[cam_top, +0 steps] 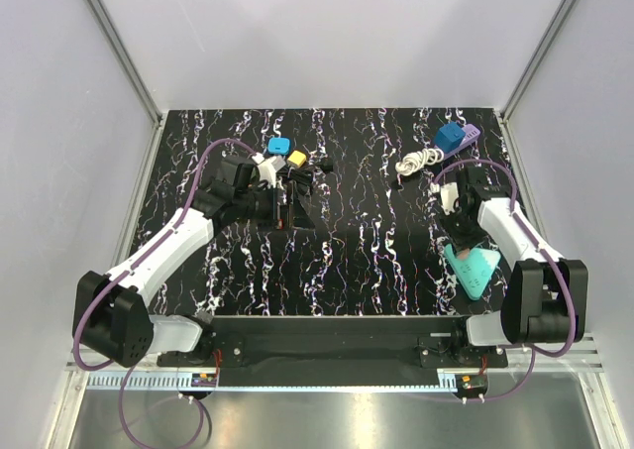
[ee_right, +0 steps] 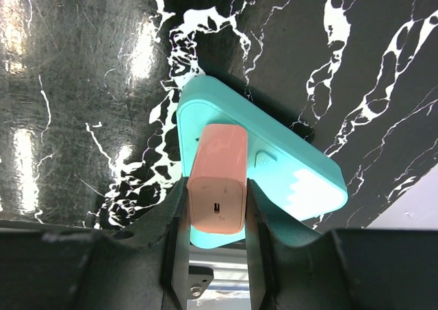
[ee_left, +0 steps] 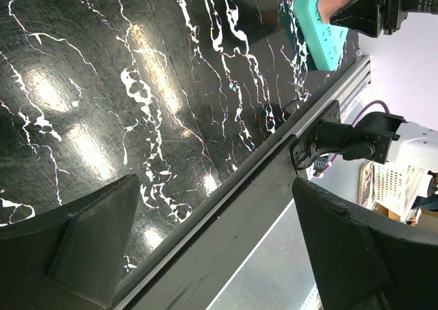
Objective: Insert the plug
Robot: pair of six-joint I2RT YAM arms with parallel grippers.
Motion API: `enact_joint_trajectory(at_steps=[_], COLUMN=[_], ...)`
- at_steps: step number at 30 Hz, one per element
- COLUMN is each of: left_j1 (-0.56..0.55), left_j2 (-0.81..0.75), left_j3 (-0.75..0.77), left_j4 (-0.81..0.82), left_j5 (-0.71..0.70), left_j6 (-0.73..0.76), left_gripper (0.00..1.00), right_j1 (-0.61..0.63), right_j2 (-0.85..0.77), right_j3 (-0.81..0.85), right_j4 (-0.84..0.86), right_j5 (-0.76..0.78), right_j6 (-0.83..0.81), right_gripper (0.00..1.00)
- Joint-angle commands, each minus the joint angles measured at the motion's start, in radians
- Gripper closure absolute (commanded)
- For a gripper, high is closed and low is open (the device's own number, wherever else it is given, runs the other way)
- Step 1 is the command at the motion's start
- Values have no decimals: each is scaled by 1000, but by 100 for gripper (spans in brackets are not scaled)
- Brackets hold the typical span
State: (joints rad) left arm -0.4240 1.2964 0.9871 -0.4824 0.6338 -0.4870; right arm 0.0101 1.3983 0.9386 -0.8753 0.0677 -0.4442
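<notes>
The right claw (ee_right: 217, 217) is clamped on the salmon plug (ee_right: 219, 166), a finger on each side, the plug's far end meeting the teal socket block (ee_right: 301, 180) in the lower middle of the wrist view; its prongs are hidden, so how deep it sits cannot be told, and from above the wrist covers it. That arm is folded back at the lower right of the top view, claw pointing down near the worktop's (cam_top: 357, 261) front edge. The left claw (ee_left: 226, 248) gapes wide and empty, its arm stretched from lower left toward upper centre.
</notes>
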Motion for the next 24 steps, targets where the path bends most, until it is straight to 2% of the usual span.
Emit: enact_joint_trajectory(at_steps=[1, 13, 20, 24], left_j1=[-1, 8, 30, 36], left_j2=[-29, -31, -22, -19], left_j3=[4, 5, 9, 5], left_j4=[36, 33, 38, 38], left_j5=[30, 24, 21, 18], left_j6=[5, 4, -1, 1], left_gripper=[1, 1, 1, 1], right_j1=[-6, 4, 34, 34], right_j2=[19, 142, 189, 269], right_j3=[-38, 22, 57, 78], right_j4=[107, 233, 249, 236], right_j5=[3, -253, -264, -214], right_j6=[-45, -30, -51, -51], right_gripper=[100, 100, 100, 100])
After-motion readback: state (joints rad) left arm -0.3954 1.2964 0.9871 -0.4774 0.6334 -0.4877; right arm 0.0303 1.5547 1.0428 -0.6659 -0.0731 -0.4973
